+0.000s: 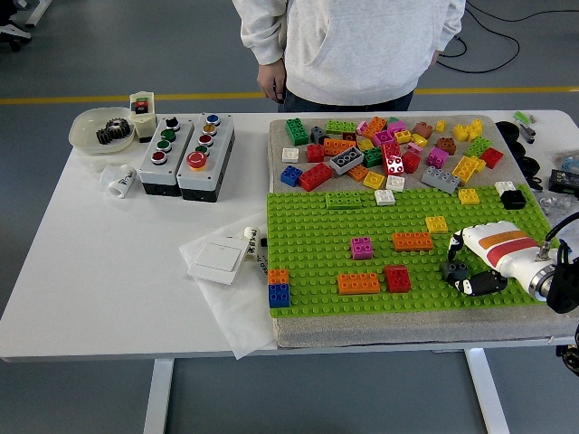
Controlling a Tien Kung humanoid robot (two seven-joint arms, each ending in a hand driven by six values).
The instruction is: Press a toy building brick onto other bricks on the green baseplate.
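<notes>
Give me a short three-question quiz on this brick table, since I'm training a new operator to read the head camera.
1. True or false: the right hand rests over the green baseplate.
2. Which brick sits right beside the long orange brick near the baseplate's front edge? A) red brick B) white C) grey
3. Fill in: at the baseplate's front left corner, an orange brick sits directly behind a ____ one.

Key
1. True; the hand lies on the plate's right part, and whether its dark fingers hold anything cannot be told.
2. A
3. Blue
</notes>
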